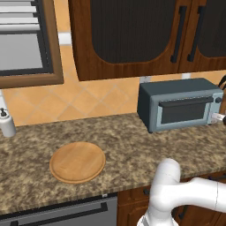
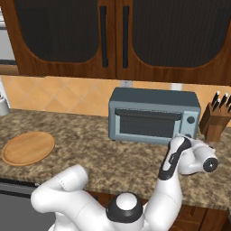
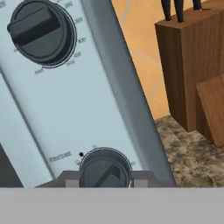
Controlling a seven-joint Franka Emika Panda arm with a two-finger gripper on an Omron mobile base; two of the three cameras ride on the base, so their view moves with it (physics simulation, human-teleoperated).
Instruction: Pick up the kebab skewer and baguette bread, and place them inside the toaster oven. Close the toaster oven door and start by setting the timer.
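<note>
The blue-grey toaster oven (image 1: 148, 103) (image 2: 153, 98) stands at the back of the counter. Its door (image 1: 183, 111) (image 2: 146, 125) is up and closed, with dark glass. The kebab skewer and baguette bread are out of view. My gripper (image 3: 106, 178) is at the oven's right-hand panel, its fingertips on either side of the lower dial (image 3: 105, 168), shut on it. The upper dial (image 3: 41, 33) (image 2: 191, 120) is free. In the left base view the hand (image 1: 217, 117) shows at the oven's right edge; in the right base view the wrist (image 2: 182, 151) covers the lower dial.
A round wooden plate (image 1: 77, 162) (image 2: 28, 147) lies bare on the granite counter to the left. A knife block (image 2: 215, 119) (image 3: 192, 65) stands close to the oven's right side. A soap bottle (image 1: 6, 122) is far left.
</note>
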